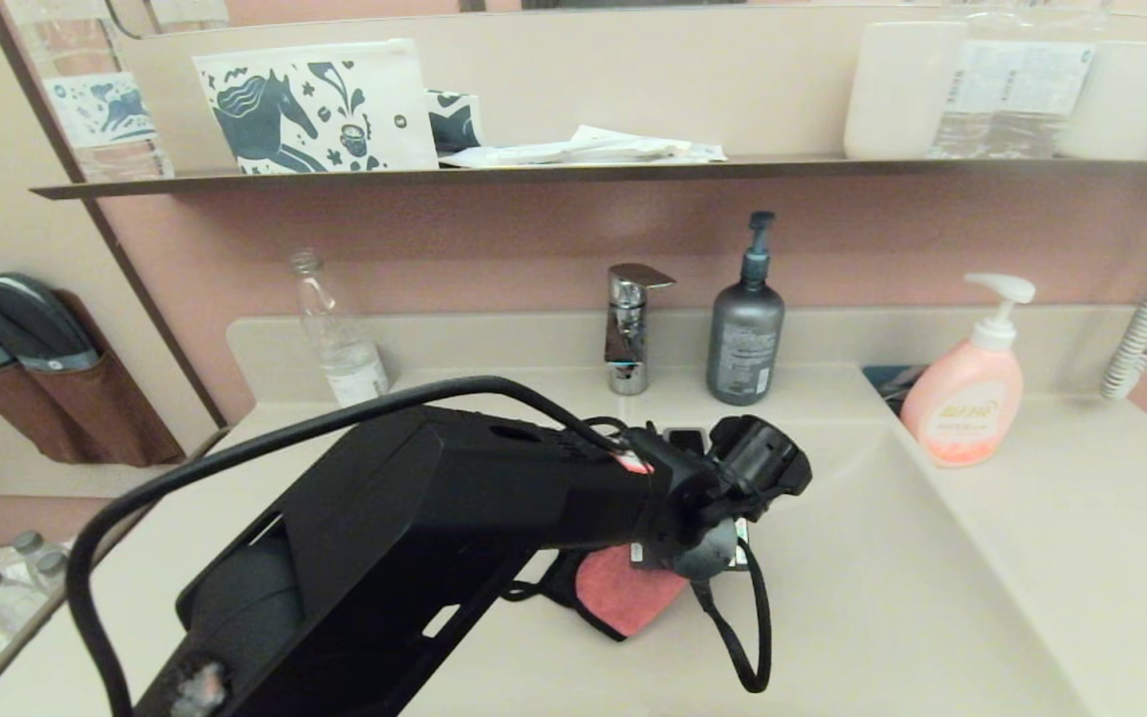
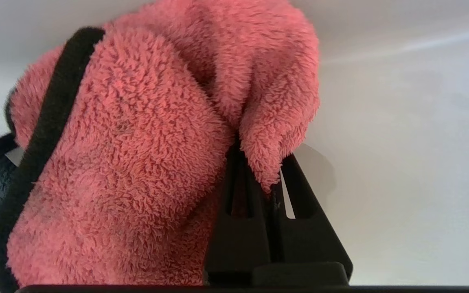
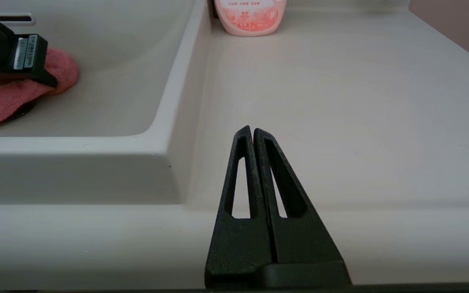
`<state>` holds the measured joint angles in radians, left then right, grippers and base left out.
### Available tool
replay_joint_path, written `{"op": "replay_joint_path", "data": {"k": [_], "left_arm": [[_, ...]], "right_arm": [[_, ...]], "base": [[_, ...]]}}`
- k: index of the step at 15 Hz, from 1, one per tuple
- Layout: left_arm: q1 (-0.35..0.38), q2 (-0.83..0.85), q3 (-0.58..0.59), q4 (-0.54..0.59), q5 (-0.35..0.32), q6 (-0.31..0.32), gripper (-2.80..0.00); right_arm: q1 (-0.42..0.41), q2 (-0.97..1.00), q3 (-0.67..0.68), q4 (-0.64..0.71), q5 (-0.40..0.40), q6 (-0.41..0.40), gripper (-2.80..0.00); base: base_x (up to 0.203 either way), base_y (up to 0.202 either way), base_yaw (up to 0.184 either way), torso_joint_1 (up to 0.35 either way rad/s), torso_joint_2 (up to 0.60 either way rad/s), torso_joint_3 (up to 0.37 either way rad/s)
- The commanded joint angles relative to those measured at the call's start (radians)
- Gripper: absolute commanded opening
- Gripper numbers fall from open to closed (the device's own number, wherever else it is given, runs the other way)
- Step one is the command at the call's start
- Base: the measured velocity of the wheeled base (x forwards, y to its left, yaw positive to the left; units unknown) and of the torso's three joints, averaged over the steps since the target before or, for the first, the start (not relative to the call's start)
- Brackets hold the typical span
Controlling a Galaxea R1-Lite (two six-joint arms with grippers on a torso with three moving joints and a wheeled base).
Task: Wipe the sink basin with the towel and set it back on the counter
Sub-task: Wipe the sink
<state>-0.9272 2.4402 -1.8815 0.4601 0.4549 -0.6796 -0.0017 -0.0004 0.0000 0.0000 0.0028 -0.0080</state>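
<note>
Sink basin (image 1: pixel 932 597) comes first; the towel (image 1: pixel 623 597) lies on its floor near the middle, left gripper (image 2: pixel 259 162) clenched on a fold. Right gripper (image 3: pixel 253 132), pinched empty, idles beside the basin. Probably best: press flat and sweep broadly.

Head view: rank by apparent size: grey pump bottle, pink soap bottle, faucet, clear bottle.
1. Pink soap bottle and grey pump bottle: look alike; pink sits nearer, so unsure.
2. Clear bottle.
3. Faucet, smallest.

Drain plug hidden beneath the towel (image 1: pixel 623 597), left end effector (image 1: pixel 678 558) behind its own wrist.
</note>
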Motion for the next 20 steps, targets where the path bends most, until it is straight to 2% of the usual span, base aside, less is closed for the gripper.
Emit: {"op": "replay_joint_path", "data": {"k": [1,7,9,14,17,20], "left_arm": [[-0.018,0.035,-0.056,0.016,0.006,-0.005,-2.8],[-0.052,0.031,-0.058,0.021,0.004,-0.01,-2.8],[-0.072,0.021,-0.057,0.089,0.003,-0.033,-2.8],[-0.118,-0.002,-0.048,0.314,-0.002,-0.144,-2.8],[-0.132,-0.018,-0.007,0.404,-0.014,-0.17,-2.8],[-0.128,-0.053,0.066,0.426,-0.013,-0.182,-2.8]], "right_arm": [[0.0,0.0,0.0,0.0,0.0,0.0,-2.8],[0.0,0.0,0.0,0.0,0.0,0.0,-2.8],[0.0,0.0,0.0,0.0,0.0,-0.001,-2.8],[0.0,0.0,0.0,0.0,0.0,-0.001,-2.8],[0.0,0.0,0.0,0.0,0.0,0.0,-2.8],[0.0,0.0,0.0,0.0,0.0,0.0,-2.8]], "base": [[0.0,0.0,0.0,0.0,0.0,0.0],[0.0,0.0,0.0,0.0,0.0,0.0],[0.0,0.0,0.0,0.0,0.0,0.0],[0.0,0.0,0.0,0.0,0.0,0.0],[0.0,0.0,0.0,0.0,0.0,0.0],[0.0,0.0,0.0,0.0,0.0,0.0]]}}
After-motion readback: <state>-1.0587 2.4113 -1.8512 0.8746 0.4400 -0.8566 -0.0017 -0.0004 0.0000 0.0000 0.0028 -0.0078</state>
